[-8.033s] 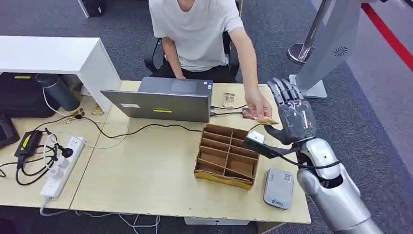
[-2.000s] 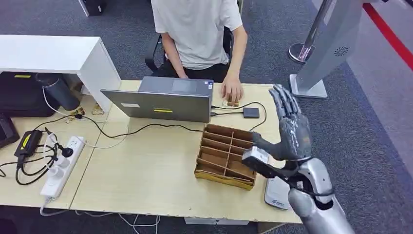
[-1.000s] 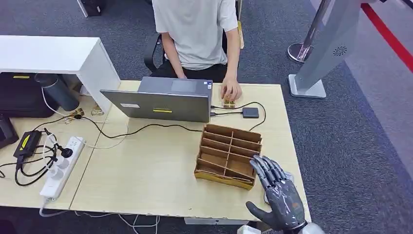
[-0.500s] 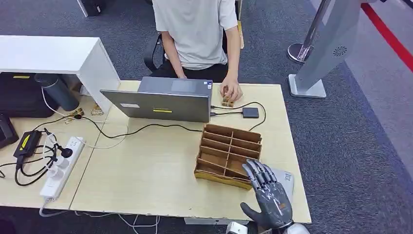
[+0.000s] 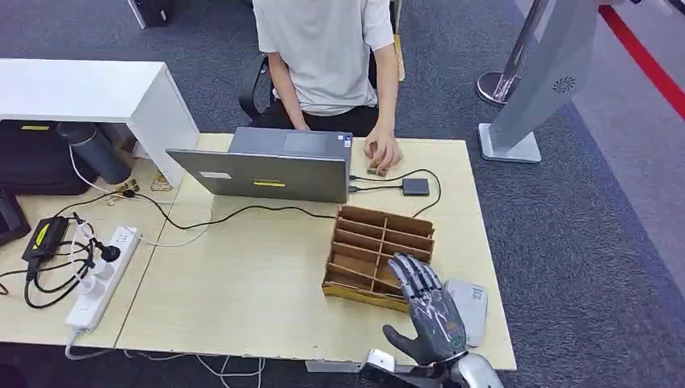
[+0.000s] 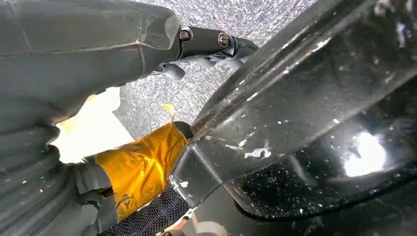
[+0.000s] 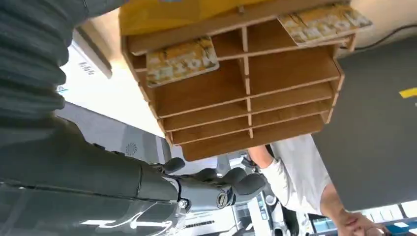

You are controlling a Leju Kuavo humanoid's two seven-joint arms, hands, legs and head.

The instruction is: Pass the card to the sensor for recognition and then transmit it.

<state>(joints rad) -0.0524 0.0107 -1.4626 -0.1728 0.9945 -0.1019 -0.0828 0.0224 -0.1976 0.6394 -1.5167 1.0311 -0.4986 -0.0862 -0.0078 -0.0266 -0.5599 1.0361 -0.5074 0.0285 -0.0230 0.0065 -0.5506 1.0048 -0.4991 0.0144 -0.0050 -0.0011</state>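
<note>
**Colleague:** What is the right robot hand (image 5: 426, 314) doing on your screen?

**Me:** I am seeing it hovering over the near right corner of the wooden organizer (image 5: 378, 255). Its fingers (image 5: 412, 275) are spreading apart and it is gripping nothing, so I am calling it empty and open. Through the right wrist view I am looking past the same robot hand (image 7: 98, 172) at the organizer (image 7: 246, 83) itself.

**Colleague:** And the left robot hand (image 6: 98, 49)?

**Me:** I am only getting it up close in the left wrist view, against a dark shiny surface. I cannot tell whether it is open or closed.

**Colleague:** Where is the card?

**Me:** In the right wrist view, I am seeing one patterned card (image 7: 182, 61) lying in a compartment of the organizer, and a second card (image 7: 324, 22) lying in another compartment along the same row. Beyond the organizer, near its far side, a person's hand (image 5: 383, 150) is resting on a few more small cards (image 5: 376, 169) on the tabletop (image 5: 242, 275).

**Colleague:** The sensor?

**Me:** The grey sensor (image 5: 468, 307) is lying flat just beside the organizer's near right corner, and the right robot hand is partly covering its edge.

**Colleague:** Anything else around?

**Me:** A laptop (image 5: 275, 166) is standing open behind the organizer, with the person (image 5: 327, 48) sitting beyond it. A small black box (image 5: 416, 187) on a cable is lying between the organizer and the person's hand. A white power strip (image 5: 101, 275) is lying well off to the organizer's left.
</note>
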